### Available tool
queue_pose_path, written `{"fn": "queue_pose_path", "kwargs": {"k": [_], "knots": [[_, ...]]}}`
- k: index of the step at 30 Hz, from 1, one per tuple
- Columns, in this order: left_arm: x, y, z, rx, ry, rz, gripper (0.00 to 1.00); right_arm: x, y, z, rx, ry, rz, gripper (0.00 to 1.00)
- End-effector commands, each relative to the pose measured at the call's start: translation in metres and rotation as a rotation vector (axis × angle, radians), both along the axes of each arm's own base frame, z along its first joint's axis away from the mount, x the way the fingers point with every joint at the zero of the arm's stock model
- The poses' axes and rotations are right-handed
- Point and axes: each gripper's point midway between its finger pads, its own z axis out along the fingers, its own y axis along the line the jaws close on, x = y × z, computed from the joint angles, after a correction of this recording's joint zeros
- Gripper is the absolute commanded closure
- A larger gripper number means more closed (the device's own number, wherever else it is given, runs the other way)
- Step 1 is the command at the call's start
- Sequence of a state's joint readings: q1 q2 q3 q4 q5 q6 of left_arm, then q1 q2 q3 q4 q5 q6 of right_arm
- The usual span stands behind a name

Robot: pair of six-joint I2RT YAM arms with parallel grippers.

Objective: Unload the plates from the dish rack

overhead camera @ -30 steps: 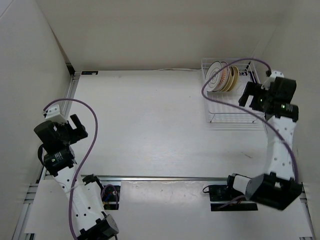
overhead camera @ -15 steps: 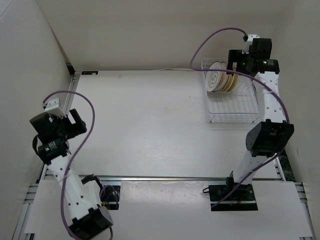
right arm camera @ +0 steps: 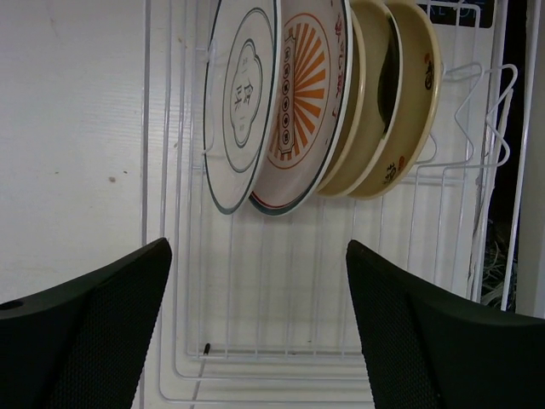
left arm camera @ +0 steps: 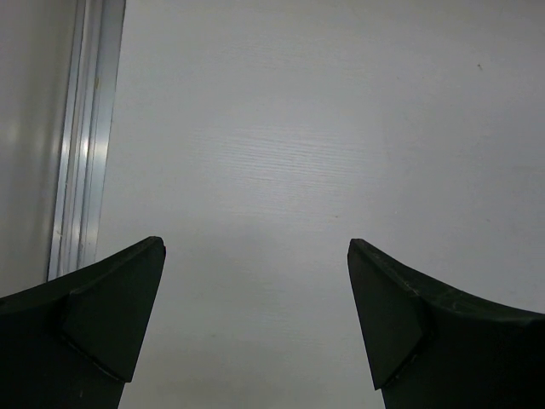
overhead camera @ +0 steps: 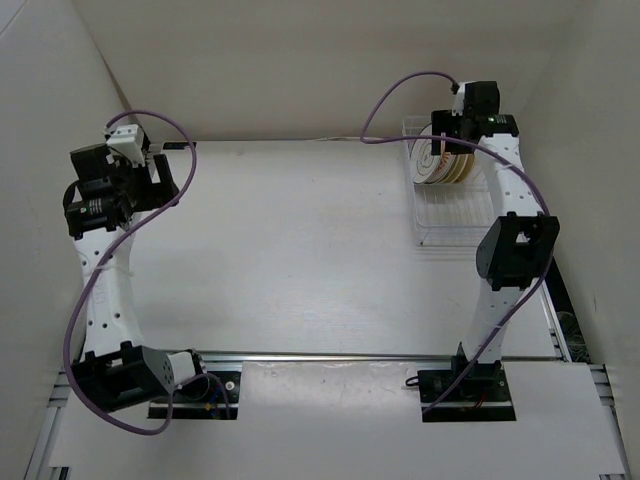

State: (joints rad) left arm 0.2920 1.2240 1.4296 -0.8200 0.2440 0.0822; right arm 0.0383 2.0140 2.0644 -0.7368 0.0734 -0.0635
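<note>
Several plates stand on edge in the far end of the white wire dish rack (overhead camera: pixel 462 215) (right arm camera: pixel 281 281) at the back right. From left to right they are a white plate with dark rings (right arm camera: pixel 241 94), a sunburst plate (right arm camera: pixel 302 94) and three cream plates (right arm camera: pixel 400 94). My right gripper (overhead camera: pixel 447 135) (right arm camera: pixel 258 247) hovers above the rack, open, its fingers spread over the wire base just short of the plates, holding nothing. My left gripper (overhead camera: pixel 160 178) (left arm camera: pixel 255 245) is open over bare table at the back left.
An aluminium rail (left arm camera: pixel 81 170) runs along the table's left edge beside the wall. White walls close in the back and both sides. Purple cables arch over both arms. Loose wires (right arm camera: pixel 494 264) lie past the rack's right side.
My right arm swung from the right of the rack down and over its far end, above the plates, and its fingers narrowed slightly. My left arm rose and reached toward the back left.
</note>
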Motion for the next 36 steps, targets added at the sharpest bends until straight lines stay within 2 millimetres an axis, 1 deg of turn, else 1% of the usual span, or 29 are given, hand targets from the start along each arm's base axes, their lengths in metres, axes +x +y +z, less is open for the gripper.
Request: {"fn": "queue_pose_path", "kwargs": {"k": [1,2,3,4,5,7,8,9,10,12,13,15,16,17,18,19,20,22,23,24,25,26,27,28,29,31,34,35,36], "knots": [[0.003,-0.009,-0.002,-0.018,0.013,-0.034,0.0,0.015,-0.005,0.026,-0.011,-0.086,-0.023,0.16],[0.003,-0.012,-0.013,-0.006,0.047,-0.052,0.0,0.017,-0.005,0.024,-0.003,-0.086,-0.03,0.17],[0.003,-0.018,-0.017,-0.008,0.056,-0.068,0.0,0.019,-0.005,0.017,-0.004,-0.072,-0.03,0.17],[0.002,-0.02,-0.021,-0.01,0.062,-0.084,0.0,0.02,-0.005,0.021,-0.003,-0.082,-0.03,0.18],[0.001,-0.024,-0.025,-0.025,0.071,-0.1,0.0,0.022,-0.005,0.014,-0.004,-0.069,-0.03,0.2],[-0.003,-0.033,-0.027,-0.057,0.076,-0.142,0.0,0.027,-0.004,0.011,-0.004,-0.069,-0.03,0.25],[-0.003,-0.033,-0.027,-0.057,0.076,-0.142,0.0,0.029,-0.004,0.003,-0.005,-0.054,-0.03,0.27],[-0.004,-0.036,-0.031,-0.066,0.084,-0.15,0.0,0.032,0.001,0.012,-0.003,-0.076,-0.021,0.3],[-0.006,-0.036,-0.033,-0.07,0.096,-0.15,0.0,0.033,-0.001,0.004,-0.01,-0.062,-0.028,0.35],[-0.006,-0.036,-0.033,-0.063,0.095,-0.155,0.0,0.04,0.0,0.003,-0.009,-0.072,-0.028,0.39],[-0.007,-0.036,-0.037,-0.066,0.104,-0.155,0.0,0.042,-0.002,-0.004,-0.016,-0.06,-0.035,0.39],[-0.005,-0.036,-0.04,-0.069,0.114,-0.155,0.0,0.045,-0.003,-0.007,-0.022,-0.057,-0.042,0.4],[-0.005,-0.036,-0.04,-0.069,0.114,-0.155,0.0,0.046,-0.003,-0.015,-0.023,-0.044,-0.042,0.4],[-0.004,-0.035,-0.044,-0.073,0.126,-0.155,0.0,0.048,-0.004,-0.009,-0.029,-0.057,-0.036,0.4],[-0.005,-0.036,-0.045,-0.076,0.134,-0.154,0.0,0.049,-0.006,-0.016,-0.038,-0.046,-0.045,0.4],[-0.005,-0.036,-0.045,-0.076,0.134,-0.154,0.0,0.053,-0.006,-0.017,-0.038,-0.053,-0.045,0.4],[-0.004,-0.035,-0.049,-0.08,0.146,-0.154,0.0,0.055,-0.007,-0.012,-0.043,-0.067,-0.052,0.4],[-0.002,-0.036,-0.052,-0.088,0.153,-0.161,0.0,0.059,-0.007,-0.02,-0.044,-0.055,-0.052,0.41],[-0.001,-0.036,-0.055,-0.092,0.163,-0.161,0.0,0.06,-0.007,-0.016,-0.043,-0.067,-0.052,0.43],[-0.001,-0.036,-0.055,-0.092,0.163,-0.161,0.0,0.061,-0.007,-0.022,-0.044,-0.055,-0.052,0.46],[-0.001,-0.038,-0.054,-0.105,0.162,-0.164,0.0,0.065,-0.001,-0.024,-0.043,-0.063,-0.043,0.48],[0.0,-0.038,-0.057,-0.108,0.171,-0.164,0.0,0.067,-0.001,-0.019,-0.042,-0.075,-0.043,0.5],[0.0,-0.04,-0.057,-0.115,0.169,-0.172,0.0,0.068,-0.001,-0.027,-0.043,-0.061,-0.043,0.53],[0.0,-0.04,-0.057,-0.115,0.169,-0.172,0.0,0.07,-0.001,-0.028,-0.043,-0.063,-0.043,0.55],[0.0,-0.042,-0.056,-0.121,0.167,-0.18,0.0,0.071,-0.001,-0.023,-0.042,-0.073,-0.043,0.57],[0.0,-0.042,-0.056,-0.129,0.168,-0.175,0.0,0.074,-0.001,-0.033,-0.043,-0.06,-0.043,0.66],[-0.002,-0.044,-0.057,-0.134,0.166,-0.182,0.0,0.076,0.001,-0.035,-0.037,-0.059,-0.036,0.79],[-0.002,-0.046,-0.056,-0.14,0.164,-0.191,0.0,0.078,0.007,-0.036,-0.037,-0.06,-0.027,0.8],[-0.002,-0.046,-0.056,-0.141,0.164,-0.191,0.0,0.078,0.007,-0.036,-0.037,-0.06,-0.026,0.82]]}}
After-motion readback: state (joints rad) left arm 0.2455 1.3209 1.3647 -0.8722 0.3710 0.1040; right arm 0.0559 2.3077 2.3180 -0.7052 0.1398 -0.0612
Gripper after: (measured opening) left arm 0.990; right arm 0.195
